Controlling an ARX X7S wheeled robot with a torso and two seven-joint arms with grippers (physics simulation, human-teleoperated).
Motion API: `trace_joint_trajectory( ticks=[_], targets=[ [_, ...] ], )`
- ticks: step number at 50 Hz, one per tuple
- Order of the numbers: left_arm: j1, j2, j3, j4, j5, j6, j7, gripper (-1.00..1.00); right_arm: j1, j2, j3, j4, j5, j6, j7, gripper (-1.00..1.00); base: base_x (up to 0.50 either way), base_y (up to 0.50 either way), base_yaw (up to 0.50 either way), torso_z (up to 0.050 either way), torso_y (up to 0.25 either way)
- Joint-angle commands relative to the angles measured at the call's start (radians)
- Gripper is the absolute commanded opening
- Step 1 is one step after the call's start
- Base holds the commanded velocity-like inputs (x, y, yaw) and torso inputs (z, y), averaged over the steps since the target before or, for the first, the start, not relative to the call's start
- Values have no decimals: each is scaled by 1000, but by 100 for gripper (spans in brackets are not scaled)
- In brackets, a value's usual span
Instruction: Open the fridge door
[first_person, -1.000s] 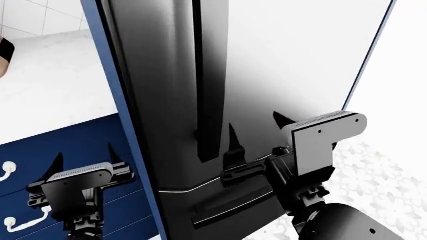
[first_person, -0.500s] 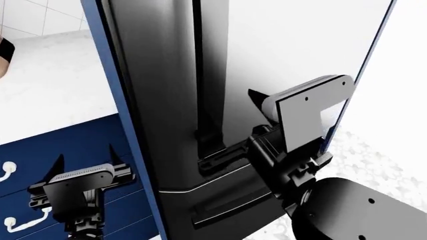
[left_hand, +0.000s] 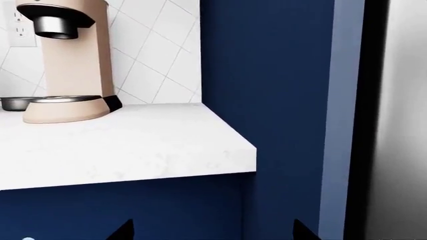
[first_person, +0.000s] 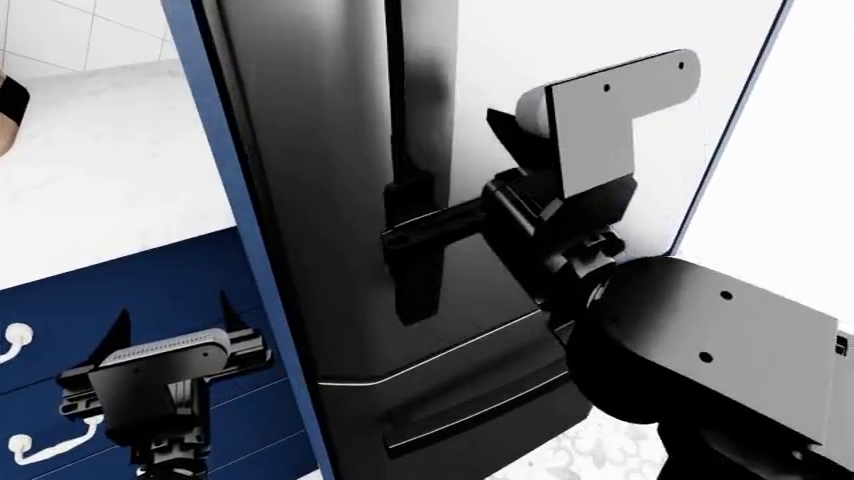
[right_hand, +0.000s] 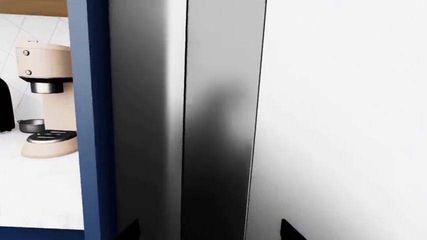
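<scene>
Stainless steel fills most of the head view: the fridge door (first_person: 587, 60) stands tall in the middle, glossy, dark on its left part and bright white on the right. Its long black handle (first_person: 407, 150) runs vertically near the left edge of the door. The right end effector (first_person: 407, 240) is raised against the door, and its dark fingers reach to the handle at about the lower part of the bar. From this view they seem to lie at the bar, but I cannot tell if they are clenched on it or released. In the right wrist view the door (right_hand: 333, 100) is very close, and the two finger tips show apart at the edge of the picture, with the bar (right_hand: 220, 125) between them.

The left end effector (first_person: 174, 325) hangs low, in front of the navy cabinet (first_person: 120, 290) with white handles, well apart from the fridge. Its fingers are spread and grasp nothing. The left wrist view shows a white tabletop (left_hand: 120, 145) with a beige coffee machine (left_hand: 63, 60) standing on it, beside a navy panel (left_hand: 280, 100).
</scene>
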Motion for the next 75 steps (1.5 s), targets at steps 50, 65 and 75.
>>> trace_joint_trajectory(
  ticks=[50, 65, 75],
  targets=[
    [-5, 16, -11, -12, 13, -13, 15, 100, 184, -33, -137, 361, -132, -222, -159, -100, 0, 0, 0, 0, 0],
    [-5, 15, -8, -17, 14, -8, 13, 100, 179, -17, -134, 322, -121, -215, -115, -100, 0, 0, 0, 0, 1],
    [-10, 11, -14, -15, 4, -15, 11, 100, 149, 77, -28, 171, -4, -133, -68, -100, -1, 0, -1, 0, 1]
  ],
)
